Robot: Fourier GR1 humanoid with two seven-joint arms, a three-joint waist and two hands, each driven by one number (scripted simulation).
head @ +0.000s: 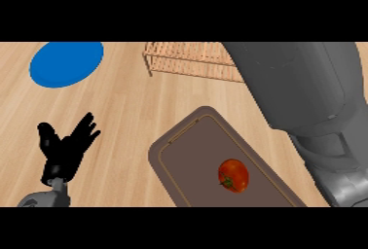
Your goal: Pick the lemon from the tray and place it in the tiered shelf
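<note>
While the left robot hand (pixel 66 148) rests with fingers spread at lower left, the tomato-like red fruit (pixel 234 175) lies on the tray (pixel 188 160), nearer the right forearm (pixel 309 92); that robot hand apparently sits out of view.

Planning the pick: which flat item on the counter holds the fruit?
The brown tray, with a red fruit on it; the blue plate holds nothing.

Blue plate (pixel 66 63) at far left of the wooden counter (pixel 144 112), light plank grain
</note>
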